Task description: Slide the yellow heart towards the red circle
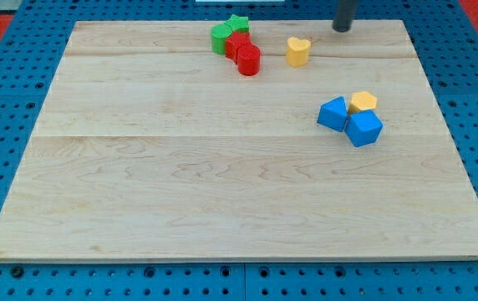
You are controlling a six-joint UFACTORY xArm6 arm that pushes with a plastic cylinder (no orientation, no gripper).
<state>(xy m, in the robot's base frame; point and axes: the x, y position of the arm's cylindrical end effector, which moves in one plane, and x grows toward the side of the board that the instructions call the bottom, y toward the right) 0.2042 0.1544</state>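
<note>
1 yellow heart (297, 51) — upright, right of red circle (248, 60) — my tip (342, 28) beyond.

Two green blocks (226, 33) touch at the wooden bench's (222, 184) top edge. Toward the view's right, two blue blocks (349, 121) and a yellow block (363, 102) cluster together.

One camera looks down at a slant from the near side, seeing the whole table (239, 192) from fairly close.
</note>
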